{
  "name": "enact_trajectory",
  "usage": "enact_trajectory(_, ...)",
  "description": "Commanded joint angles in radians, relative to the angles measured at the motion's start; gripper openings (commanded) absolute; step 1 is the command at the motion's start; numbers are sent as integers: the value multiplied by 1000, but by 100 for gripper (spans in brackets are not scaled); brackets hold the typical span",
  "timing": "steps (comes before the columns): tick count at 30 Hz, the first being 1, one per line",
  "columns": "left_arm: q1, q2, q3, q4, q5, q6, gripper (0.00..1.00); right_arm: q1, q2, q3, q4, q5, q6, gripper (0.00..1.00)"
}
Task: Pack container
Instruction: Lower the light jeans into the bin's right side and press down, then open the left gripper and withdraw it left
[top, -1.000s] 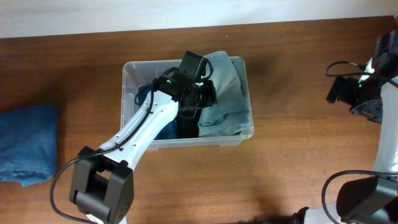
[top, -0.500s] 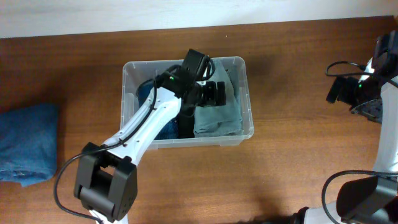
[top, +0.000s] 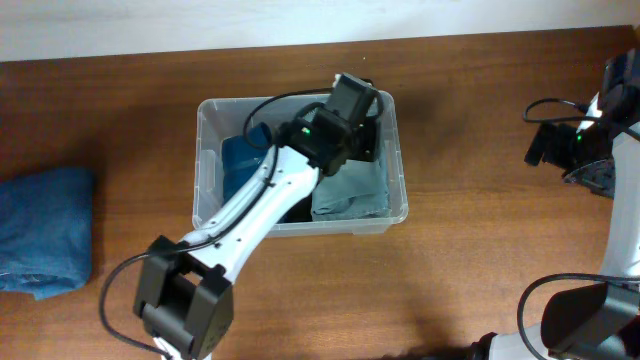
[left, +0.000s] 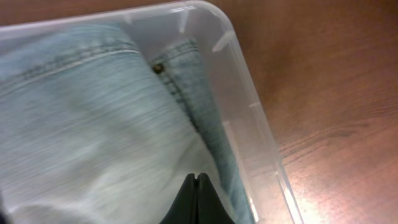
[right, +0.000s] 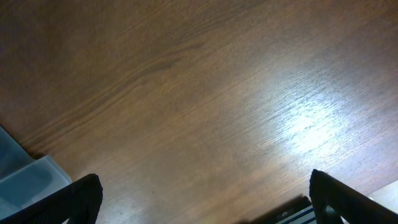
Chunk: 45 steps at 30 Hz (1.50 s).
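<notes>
The bench (top: 480, 260) is dark reddish-brown wood with a long, streaky grain, and a pale wall (top: 150, 25) runs along its far edge; in the right wrist view a bright patch of glare lies across the boards. The container (top: 203, 150) stands near the middle of the bench, a little toward the far side, its clear walls and rolled rim showing the wood through them. Its floor is covered by clothes: a folded light denim garment (top: 350, 195) fills the right half and lies against the right wall, a darker blue garment (top: 240, 165) fills the left half, and a black garment lies between them. A metal rivet (left: 157, 68) sits on a stitched seam of the light denim (no lettering on it can be made out). Well apart from the container, at the left edge of the bench, lies a heap of blue denim (top: 45, 235). The left gripper (left: 196, 183) is over the far right corner of the container, above the light denim, its two fingers pressed flat together with nothing seen between them; whether they touch the cloth I cannot tell. The right gripper (right: 204, 180) hangs over bare wood at the far right, its fingers (right: 81, 199) spread wide and holding nothing.
</notes>
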Motion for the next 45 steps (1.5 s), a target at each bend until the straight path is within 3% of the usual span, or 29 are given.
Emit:
enact_trajectory(1,-19,111,15,36,-51,16,1,-5,0,6,1,8,4,98)
enact_trajectory(4,-19,236,15,53,-65,16,4,-5,0,6,1,8,4,98)
enact_trajectory(6,-22,230,39,48,-62,50,4,-5,0,6,1,9,4,98)
enact_trajectory(11,-26,123,258,-226,-61,57,5,-5,0,6,0,8,4,98)
enact_trajectory(17,-45,117,255,-543,93,57,9,-5,0,6,1,8,4,98)
enact_trajectory(27,-137,121,57,-430,64,57,8,-5,0,6,1,8,4,98)
enact_trajectory(30,-119,111,103,-425,63,57,7,-5,0,6,1,8,4,99)
enact_trajectory(33,6,2,259,-476,11,69,7,-5,0,6,1,8,4,98)
enact_trajectory(39,326,-183,298,-665,-248,69,7,-5,0,6,1,8,4,98)
enact_trajectory(42,572,-217,298,-726,-358,68,7,-5,0,6,0,8,4,98)
enact_trajectory(45,806,-207,290,-743,-360,67,7,-5,0,6,1,8,4,98)
